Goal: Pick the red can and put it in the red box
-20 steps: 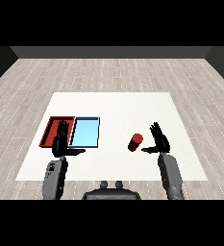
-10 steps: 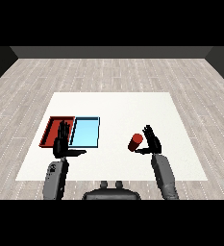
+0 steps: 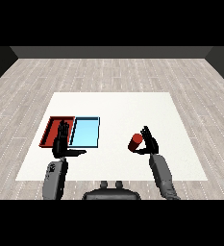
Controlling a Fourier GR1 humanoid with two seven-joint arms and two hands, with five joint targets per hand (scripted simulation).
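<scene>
**Ana:** Head view puts the red can [image 3: 135,142] on the white desk [image 3: 118,105], well to the right of both trays, with the right hand [image 3: 149,142] just beside it — thumb reaching under toward the can, fingers still straight and pointing up. I'd call that an open hand, not a grasp yet.

**Ben:** Agreed. So the step in hand is closing on the can. To do it well, I'd bring the palm flush against the can's right side first, then curl fingers and thumb round its middle, so it doesn't get nudged away or tipped.

**Ana:** And lift straight up before swinging left. The light blue tray [image 3: 85,132] lies between the can and the red tray [image 3: 52,126], so the can has to pass over it and go on to the far one.

**Ben:** What about the left hand [image 3: 62,143]?

**Ana:** It's open too, fingers straight, thumb stuck out sideways — it sits over the right part of the red tray and holds nothing. It may crowd the drop.

**Ben:** Changes from a second ago?

**Ana:** The right hand has moved in from further right; there was a clear gap to the can then, now almost none. Can, trays and left hand look unmoved.
</scene>
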